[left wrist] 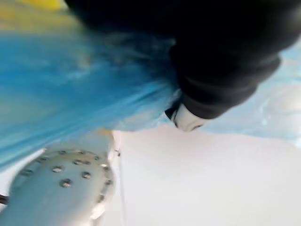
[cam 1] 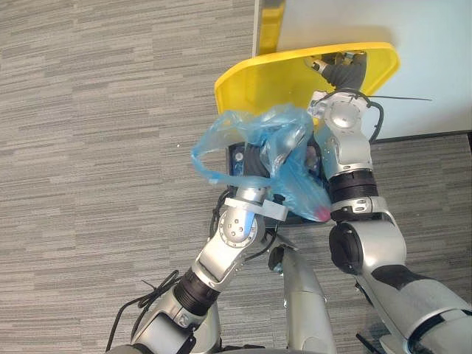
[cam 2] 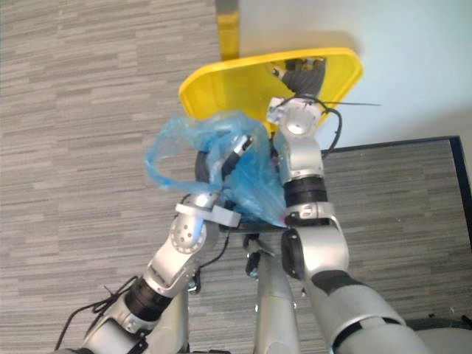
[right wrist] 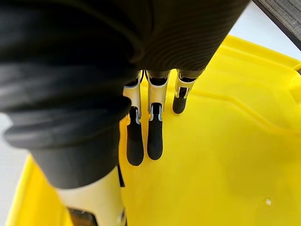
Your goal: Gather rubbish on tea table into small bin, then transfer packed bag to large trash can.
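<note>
One yellow lid (cam 1: 265, 77), grey striped carpet (cam 1: 110, 147)

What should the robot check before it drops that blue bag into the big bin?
1. Yellow lid raised: ok.
2. Right hand flat against the lid, fingers straight: ok.
3. Blue bag hanging at the left hand: ok.
4. Left hand's grip on the bag secure: cannot tell, the bag covers it.
5. Bag above the opening under the lid: ok.
6. Bag tied shut: cannot tell.
</note>
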